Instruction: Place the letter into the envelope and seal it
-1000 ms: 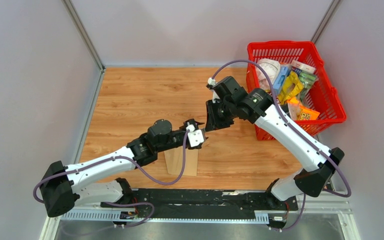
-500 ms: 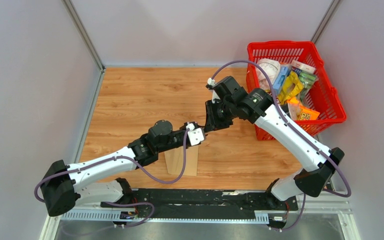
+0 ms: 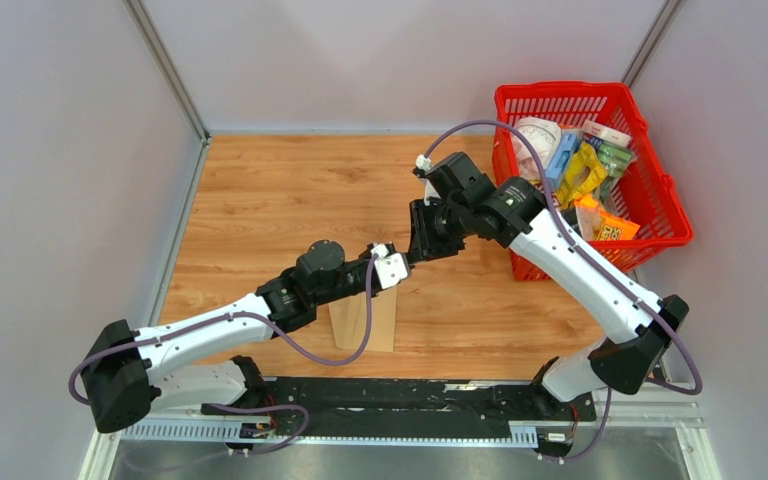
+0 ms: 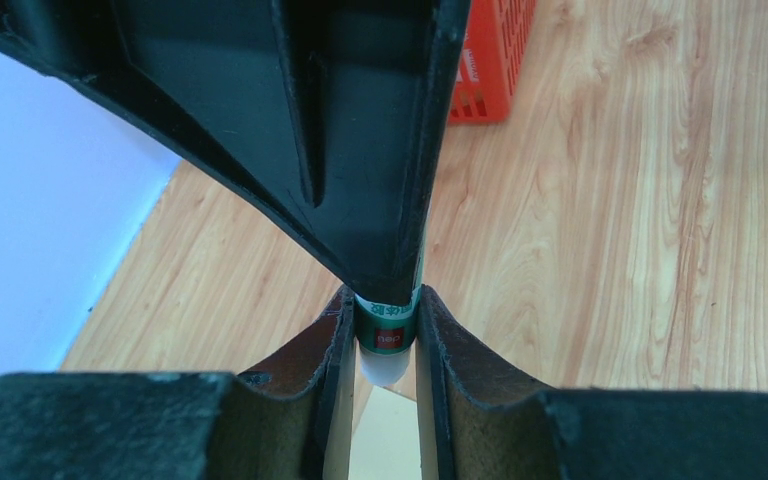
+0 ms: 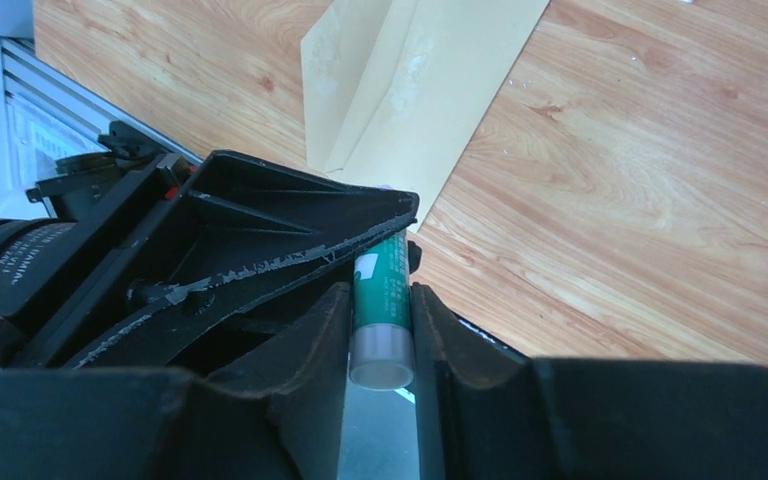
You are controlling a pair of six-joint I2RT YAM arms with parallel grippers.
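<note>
Black-fingered right gripper (image 5: pixel 380 300) is clamped on the body of a green glue stick (image 5: pixel 382 285), holding it in the air above the wooden counter (image 3: pixel 280 190). The left gripper (image 4: pixel 385 322) meets it nose to nose, its two fingers pressed against either side of the stick's other end, where a pale tip shows below the green label (probably the cap, though the view is too tight to be sure).

The step in hand looks like opening the glue, in preparation for sealing. The next move would call for one gripper to hold firm while the other pulls or twists straight along the stick's axis, with no sideways slip.

The tan envelope (image 5: pixel 410 80) lies flat on the counter just below the two grippers, near the front edge, touched by neither. The letter is not visible anywhere; it may already be inside, but I cannot tell. Whether the flap is folded down is also unclear.

A red basket (image 3: pixel 560 87) full of packets sits at the far right, well apart from the work. Nothing lies between the grippers and the envelope.
</note>
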